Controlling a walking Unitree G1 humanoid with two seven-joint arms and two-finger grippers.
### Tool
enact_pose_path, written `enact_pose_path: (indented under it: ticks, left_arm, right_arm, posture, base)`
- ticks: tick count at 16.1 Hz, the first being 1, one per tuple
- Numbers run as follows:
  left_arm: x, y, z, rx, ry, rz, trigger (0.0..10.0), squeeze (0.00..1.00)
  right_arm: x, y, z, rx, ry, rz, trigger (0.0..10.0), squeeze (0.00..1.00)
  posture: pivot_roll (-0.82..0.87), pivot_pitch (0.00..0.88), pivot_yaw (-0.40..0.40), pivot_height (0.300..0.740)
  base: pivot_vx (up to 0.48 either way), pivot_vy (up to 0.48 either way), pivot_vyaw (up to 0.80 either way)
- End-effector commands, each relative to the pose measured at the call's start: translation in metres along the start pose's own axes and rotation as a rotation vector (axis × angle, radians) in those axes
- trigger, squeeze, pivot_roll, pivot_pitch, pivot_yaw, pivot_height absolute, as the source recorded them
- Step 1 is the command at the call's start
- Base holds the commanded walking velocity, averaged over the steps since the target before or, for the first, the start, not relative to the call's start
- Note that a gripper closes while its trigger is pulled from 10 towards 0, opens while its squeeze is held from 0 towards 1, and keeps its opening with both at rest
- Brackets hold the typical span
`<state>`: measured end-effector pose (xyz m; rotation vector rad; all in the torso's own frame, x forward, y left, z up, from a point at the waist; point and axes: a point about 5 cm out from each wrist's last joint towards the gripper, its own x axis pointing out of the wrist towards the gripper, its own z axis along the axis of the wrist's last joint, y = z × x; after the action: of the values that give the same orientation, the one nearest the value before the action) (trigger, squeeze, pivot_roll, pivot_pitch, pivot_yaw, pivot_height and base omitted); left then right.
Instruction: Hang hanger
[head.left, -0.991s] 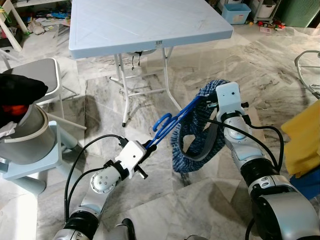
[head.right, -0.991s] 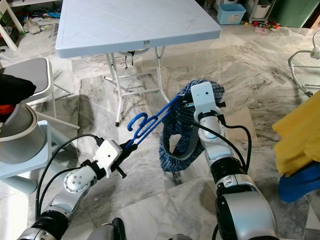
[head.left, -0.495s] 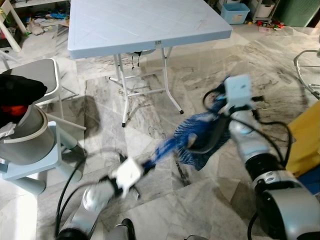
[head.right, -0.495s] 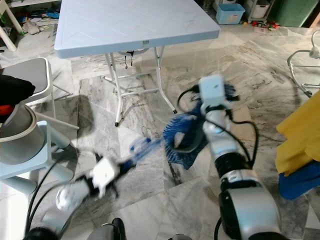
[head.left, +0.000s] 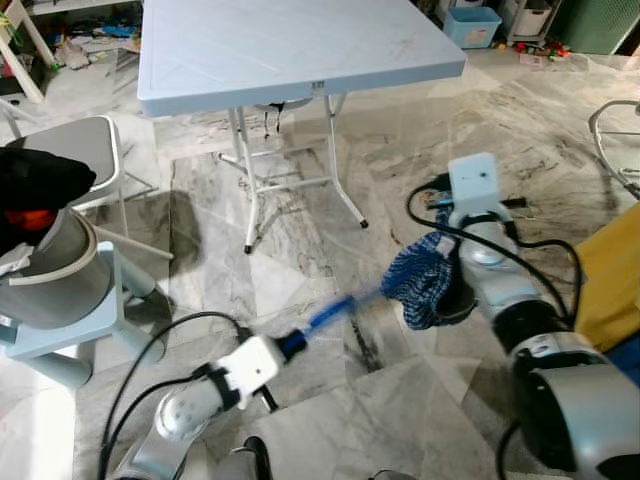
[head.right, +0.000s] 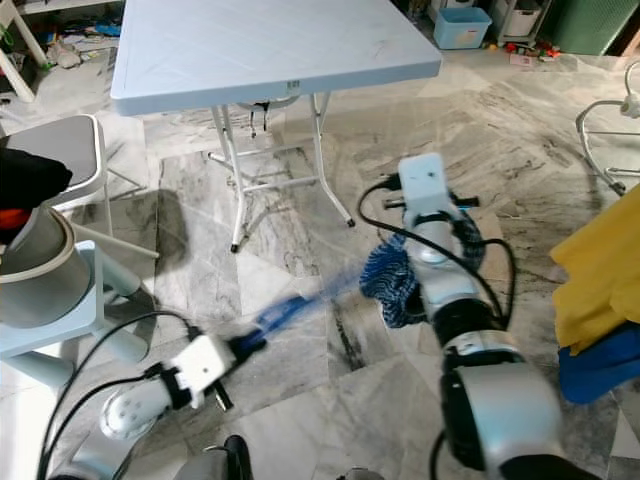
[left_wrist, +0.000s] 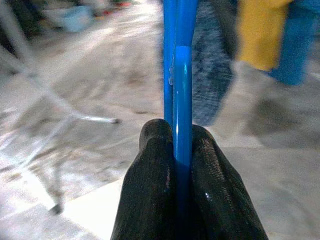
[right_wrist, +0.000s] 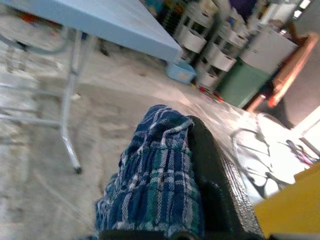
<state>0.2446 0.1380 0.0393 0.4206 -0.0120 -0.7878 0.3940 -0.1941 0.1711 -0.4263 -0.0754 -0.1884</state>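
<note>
Hanger (left_wrist: 181, 75) in bright blue sits clamped between the two black fingers (left_wrist: 150, 190) of your left gripper (head.left: 292, 343), and you see this best in the left wrist view, where the fingers press on the blue rod from both sides. In the head views the left gripper is low over the marble floor (head.left: 300, 240), in front of the robot and to its left, and the hanger reaches from it toward the right arm, blurred along its length. Its far end meets a blue plaid cloth (head.left: 418, 280), which hangs in a bunch just beside your right gripper (right_wrist: 200, 150). In the right wrist view this cloth lies over one black finger (right_wrist: 220, 185) and covers it on one side; I cannot tell if the right gripper is apart or together, because the cloth hides the gap.

Behind both arms stands a light blue folding desk (head.left: 290, 45) on white legs, well apart from the hanger. On the robot's left you have a grey chair (head.left: 85, 150) and a grey round bin (head.left: 50, 265) with something black on top. At the right edge a yellow cloth (head.left: 610, 290) hangs, near the right arm but not touching it
</note>
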Motion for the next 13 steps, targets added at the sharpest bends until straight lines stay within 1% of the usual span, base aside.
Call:
enact_pose_path:
  ticks: [1, 2, 3, 4, 6, 7, 8, 9, 10, 11, 12, 13]
  left_arm:
    - [-0.007, 0.005, 0.0, -0.001, -0.011, 0.064, 0.0, 0.0]
    - [-0.009, 0.006, -0.001, -0.012, -0.012, 0.085, 0.0, 0.0]
    - [-0.016, 0.004, -0.006, -0.066, -0.006, 0.143, 0.0, 0.0]
    - [-0.019, 0.0, -0.009, -0.093, 0.004, 0.159, 0.0, 0.0]
    - [-0.023, -0.001, -0.015, -0.122, 0.041, 0.238, 0.0, 0.0]
    - [-0.025, 0.003, -0.018, -0.12, 0.074, 0.313, 0.0, 0.0]
    - [-0.026, 0.014, -0.024, -0.171, 0.11, 0.449, 0.0, 0.0]
    - [-0.028, 0.03, -0.031, -0.225, 0.167, 0.611, 2.3, 0.0]
    - [-0.029, 0.044, -0.031, -0.219, 0.195, 0.725, 4.2, 0.0]
    - [-0.03, 0.056, -0.028, -0.205, 0.2, 0.823, 5.0, 0.0]
    - [-0.032, 0.065, -0.025, -0.181, 0.213, 0.902, 9.3, 0.0]
    - [-0.031, 0.069, -0.023, -0.185, 0.227, 0.917, 10.0, 0.0]
  right_arm:
    - [-0.003, -0.008, -0.014, 0.008, 0.06, -0.031, 0.0, 0.0]
    - [-0.004, -0.01, -0.018, 0.022, 0.079, -0.044, 0.0, 0.0]
    - [-0.008, -0.02, -0.032, 0.064, 0.134, -0.102, 0.0, 0.0]
    - [-0.01, -0.025, -0.037, 0.086, 0.15, -0.131, 0.0, 0.0]
    - [-0.014, -0.028, -0.044, 0.112, 0.177, -0.138, 0.0, 0.0]
    - [-0.016, -0.026, -0.048, 0.127, 0.189, -0.126, 0.0, 0.0]
    - [-0.019, -0.022, -0.052, 0.148, 0.195, -0.097, 0.0, 0.0]
    - [-0.026, -0.013, -0.059, 0.177, 0.189, -0.02, 0.0, 0.0]
    - [-0.033, -0.004, -0.063, 0.199, 0.171, 0.053, 0.0, 0.0]
    - [-0.039, 0.004, -0.065, 0.227, 0.148, 0.123, 0.0, 0.0]
    - [-0.044, 0.011, -0.065, 0.247, 0.127, 0.175, 0.0, 0.0]
    - [-0.048, 0.018, -0.064, 0.267, 0.104, 0.22, 0.0, 0.0]
  posture:
    - [-0.09, 0.158, -0.012, 0.74]
    - [-0.09, 0.155, -0.017, 0.74]
    - [-0.09, 0.154, -0.019, 0.74]
    - [-0.08, 0.153, -0.018, 0.74]
    - [-0.08, 0.15, -0.016, 0.74]
    - [-0.08, 0.147, -0.016, 0.74]
    - [-0.07, 0.138, -0.019, 0.74]
    - [-0.06, 0.126, -0.02, 0.74]
    - [-0.06, 0.12, -0.02, 0.74]
    - [-0.05, 0.117, -0.02, 0.74]
    - [-0.04, 0.112, -0.021, 0.74]
    - [-0.04, 0.106, -0.017, 0.74]
  base:
    - [0.0, 0.0, 0.0]
    - [0.0, 0.0, 0.0]
    - [0.0, 0.0, 0.0]
    - [0.0, 0.0, 0.0]
    - [0.0, 0.0, 0.0]
    - [0.0, 0.0, 0.0]
    - [0.0, 0.0, 0.0]
    - [0.0, 0.0, 0.0]
    - [0.0, 0.0, 0.0]
    - [0.0, 0.0, 0.0]
    - [0.0, 0.0, 0.0]
    - [0.0, 0.0, 0.0]
